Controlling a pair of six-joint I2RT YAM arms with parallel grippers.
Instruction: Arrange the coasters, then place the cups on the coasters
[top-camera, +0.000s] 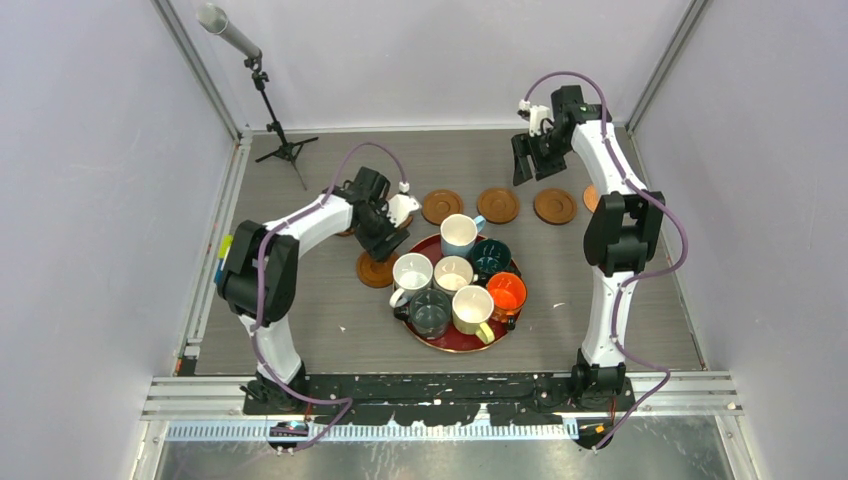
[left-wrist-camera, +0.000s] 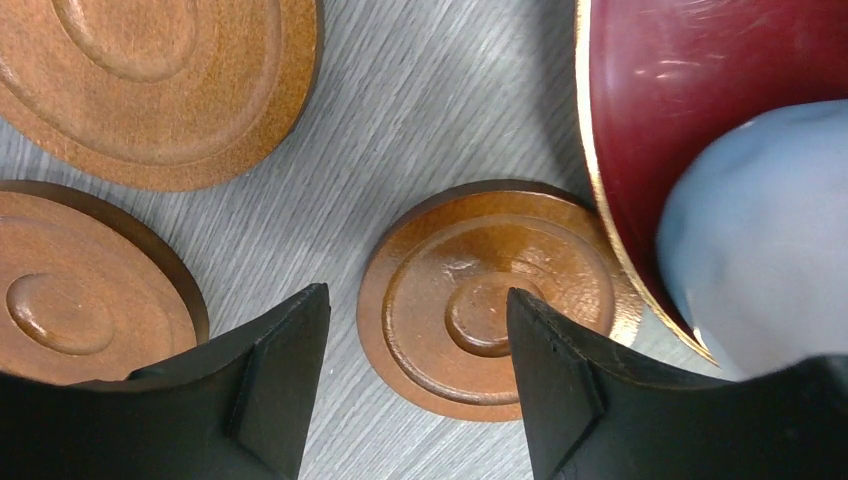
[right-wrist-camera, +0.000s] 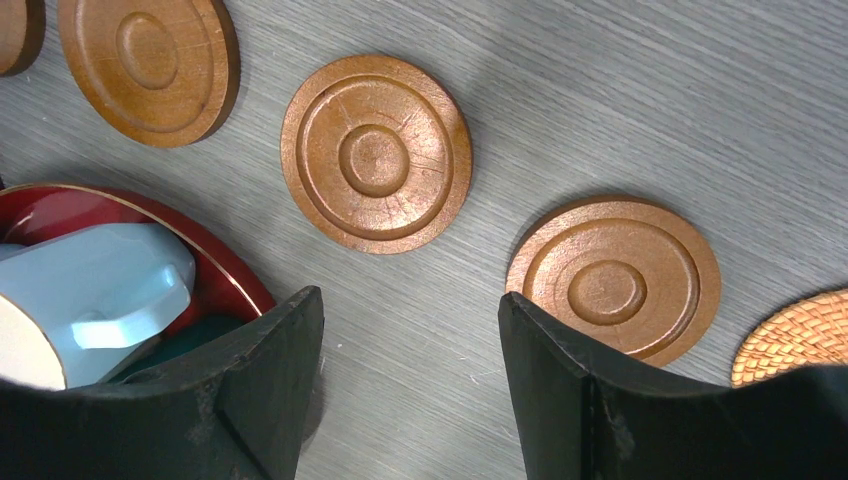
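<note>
My left gripper (top-camera: 385, 243) (left-wrist-camera: 415, 295) hangs open just left of the dark red tray (top-camera: 455, 342). A brown coaster (left-wrist-camera: 470, 290) (top-camera: 375, 270) lies flat on the table below its spread fingers, touching the tray's rim (left-wrist-camera: 600, 150). Two more coasters (left-wrist-camera: 150, 80) (left-wrist-camera: 80, 290) lie behind it. Three coasters (top-camera: 442, 206) (top-camera: 498, 205) (top-camera: 555, 206) form a row behind the tray. Several cups stand on the tray, among them light blue (top-camera: 459, 234), white (top-camera: 411, 272) and orange (top-camera: 507, 292). My right gripper (top-camera: 530, 160) (right-wrist-camera: 410, 295) is open and empty, raised above the row.
A microphone stand (top-camera: 270, 120) stands at the back left. A woven orange mat (right-wrist-camera: 795, 340) (top-camera: 592, 197) lies at the right end of the coaster row, partly behind my right arm. Grey walls close in on both sides.
</note>
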